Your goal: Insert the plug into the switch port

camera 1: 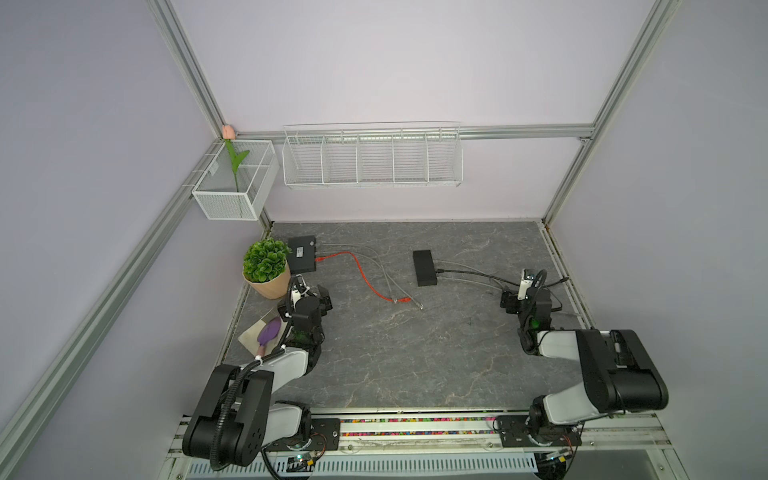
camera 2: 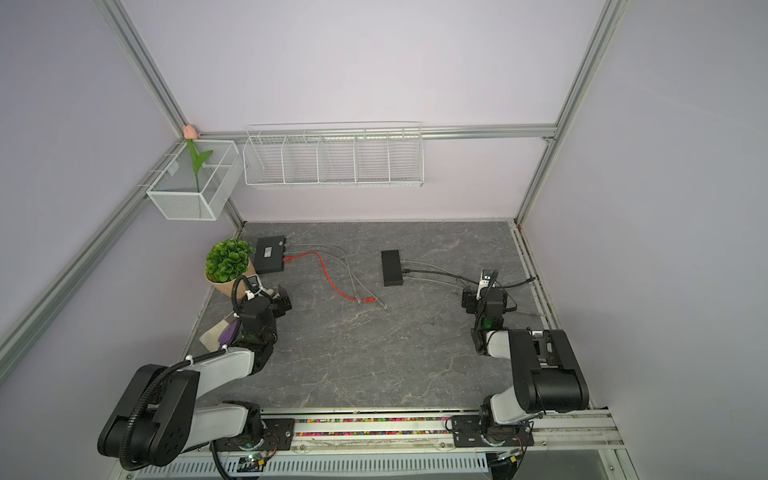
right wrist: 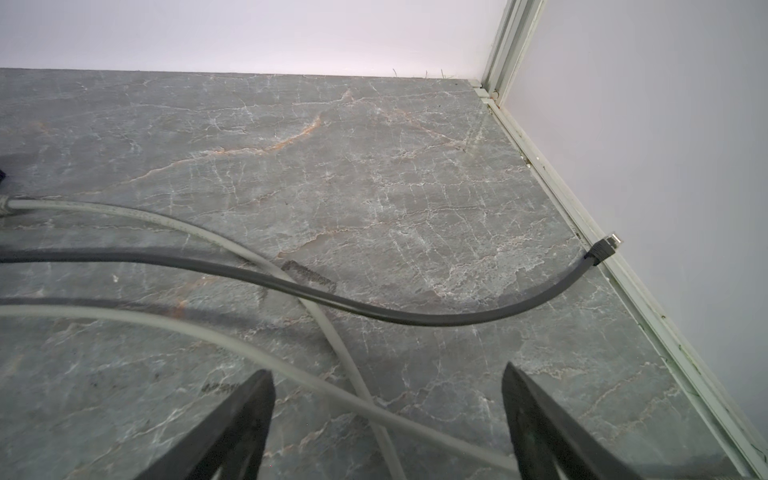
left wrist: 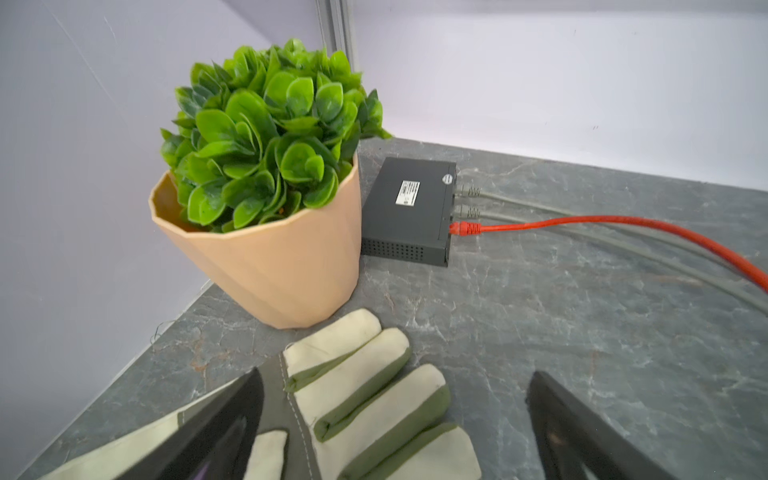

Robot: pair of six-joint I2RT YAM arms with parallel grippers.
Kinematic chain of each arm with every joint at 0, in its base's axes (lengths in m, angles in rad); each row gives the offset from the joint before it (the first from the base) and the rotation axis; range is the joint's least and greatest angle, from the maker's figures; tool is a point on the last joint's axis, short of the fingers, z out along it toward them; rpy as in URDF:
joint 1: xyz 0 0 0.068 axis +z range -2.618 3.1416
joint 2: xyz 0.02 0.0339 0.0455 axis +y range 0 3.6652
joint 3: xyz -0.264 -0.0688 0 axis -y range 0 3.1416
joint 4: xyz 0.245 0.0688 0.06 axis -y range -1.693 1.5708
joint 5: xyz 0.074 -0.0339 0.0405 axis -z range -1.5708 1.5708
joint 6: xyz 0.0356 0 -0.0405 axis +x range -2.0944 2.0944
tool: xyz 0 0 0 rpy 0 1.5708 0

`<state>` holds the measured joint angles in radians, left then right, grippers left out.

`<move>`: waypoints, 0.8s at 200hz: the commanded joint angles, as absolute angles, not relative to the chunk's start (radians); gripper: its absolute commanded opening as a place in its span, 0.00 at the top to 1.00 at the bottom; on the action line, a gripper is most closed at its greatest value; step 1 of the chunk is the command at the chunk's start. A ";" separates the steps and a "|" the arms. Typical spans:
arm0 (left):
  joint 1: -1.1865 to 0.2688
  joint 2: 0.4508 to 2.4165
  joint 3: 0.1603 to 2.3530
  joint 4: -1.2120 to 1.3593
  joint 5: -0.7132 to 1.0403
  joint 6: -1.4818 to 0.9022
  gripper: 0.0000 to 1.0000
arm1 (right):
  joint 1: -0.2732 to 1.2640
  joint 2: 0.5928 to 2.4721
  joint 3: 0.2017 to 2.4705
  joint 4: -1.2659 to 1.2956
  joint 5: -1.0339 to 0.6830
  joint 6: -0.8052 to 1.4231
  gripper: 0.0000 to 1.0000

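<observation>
Plug (camera 1: 404,299), red, loose on table (camera 1: 415,357); mesh basket (camera 1: 226,205) holds tulip (camera 1: 235,164).

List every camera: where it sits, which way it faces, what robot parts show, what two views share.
Both top views: high above the front, looking down on the table; left arm and right arm show.
Left wrist: behind the open left gripper, facing potted plant and switch; fingertips show.
Right wrist: behind the open right gripper, facing a loose black plug; fingertips show.
Shared: top and left wrist views both show the switch.
</observation>
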<state>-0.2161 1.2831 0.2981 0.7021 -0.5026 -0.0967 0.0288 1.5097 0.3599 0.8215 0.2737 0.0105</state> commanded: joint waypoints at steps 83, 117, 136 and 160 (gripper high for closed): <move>-0.183 1.112 0.134 0.853 -0.502 -0.064 0.01 | 0.060 1.539 0.236 1.168 0.271 -0.050 0.11; -0.093 1.220 0.154 0.954 -0.385 -0.091 0.01 | 0.062 1.537 0.244 1.146 0.260 -0.057 0.12; -0.091 1.357 0.167 1.089 -0.389 -0.063 0.01 | 0.062 1.544 0.259 1.132 0.278 -0.051 0.11; -0.091 1.529 0.155 1.290 -0.361 -0.039 0.01 | 0.061 1.539 0.260 1.123 0.278 -0.051 0.11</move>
